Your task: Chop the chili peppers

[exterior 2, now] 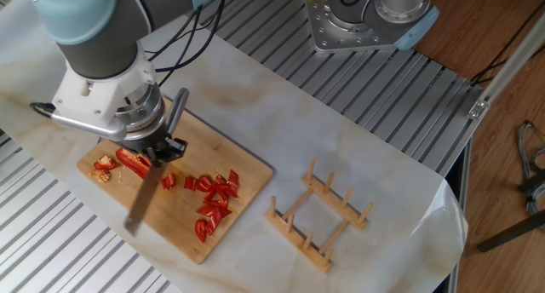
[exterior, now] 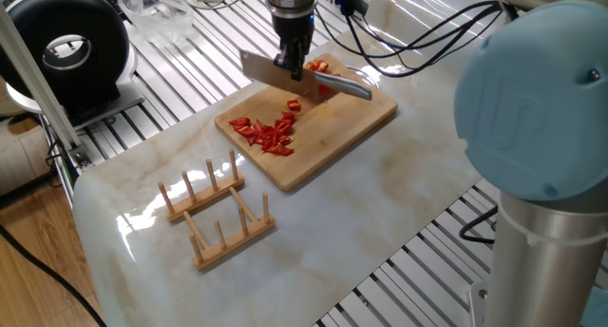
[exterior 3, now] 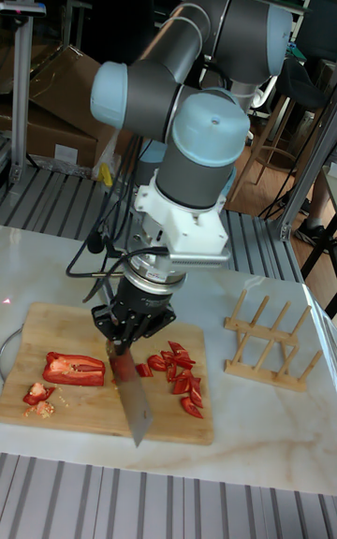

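The black two-finger gripper [exterior 3: 129, 326] on the grey and pale-blue arm is clenched on the top edge of a broad steel cleaver [exterior 3: 131, 397], whose blade hangs tilted above the rectangular light wooden cutting board [exterior: 334, 129]. From the tall fixed view the blade's tip reaches past the board's near edge.

On the board the glossy red chili peppers [exterior 3: 179, 371] lie in 2 groups. A scatter of small cut bits sits to one side of the blade, and 1 longer uncut half [exterior 3: 73, 369] lies flat on the other side, with a few red scraps and pale seeds [exterior 3: 38, 396] just beside it. One loose bit [exterior: 293, 105] rests near the blade, apart from the main pile.

The board lies on a white marbled tabletop [exterior 2: 341, 140]. A small wooden peg rack [exterior 2: 320, 219] stands on the same surface, well apart from the board.
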Robot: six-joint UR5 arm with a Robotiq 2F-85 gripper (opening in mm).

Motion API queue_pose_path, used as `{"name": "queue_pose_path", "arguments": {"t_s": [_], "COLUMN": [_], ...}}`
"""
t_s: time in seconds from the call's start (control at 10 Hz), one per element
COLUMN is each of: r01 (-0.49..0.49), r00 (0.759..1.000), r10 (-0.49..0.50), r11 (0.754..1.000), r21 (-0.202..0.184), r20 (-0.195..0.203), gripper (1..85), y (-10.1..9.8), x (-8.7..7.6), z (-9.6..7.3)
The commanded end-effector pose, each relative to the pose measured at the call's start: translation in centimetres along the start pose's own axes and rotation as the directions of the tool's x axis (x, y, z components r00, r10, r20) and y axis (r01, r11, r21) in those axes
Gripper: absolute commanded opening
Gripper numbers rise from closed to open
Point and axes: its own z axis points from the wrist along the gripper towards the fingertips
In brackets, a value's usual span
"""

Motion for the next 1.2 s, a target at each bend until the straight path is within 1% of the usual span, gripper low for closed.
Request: {"name": "queue_pose_path", "arguments": {"t_s": [0.0,0.1,0.3,0.8,0.9,1.0,1.1], "r01": [-0.172,-0.213,-0.232,-0.264,-0.268,-0.264,-0.237], "r00": [0.985,0.977,0.973,0.965,0.963,0.964,0.971], "r10": [0.171,0.212,0.230,0.260,0.264,0.260,0.235], "r11": [0.985,0.975,0.969,0.958,0.956,0.959,0.969], "r21": [-0.031,-0.064,-0.086,-0.116,-0.117,-0.102,-0.065], "r20": [-0.007,-0.024,-0.032,-0.047,-0.050,-0.052,-0.039], "gripper": [1.3,1.3,1.3,1.3,1.3,1.3,1.3], "y": [-0.1,0.7,1.3,3.1,3.4,3.1,2.1], "x": [-0.2,-0.2,-0.2,-0.7,-0.9,-0.7,-0.5], "z": [0.8,0.9,0.9,0.6,0.7,0.6,0.5]}}
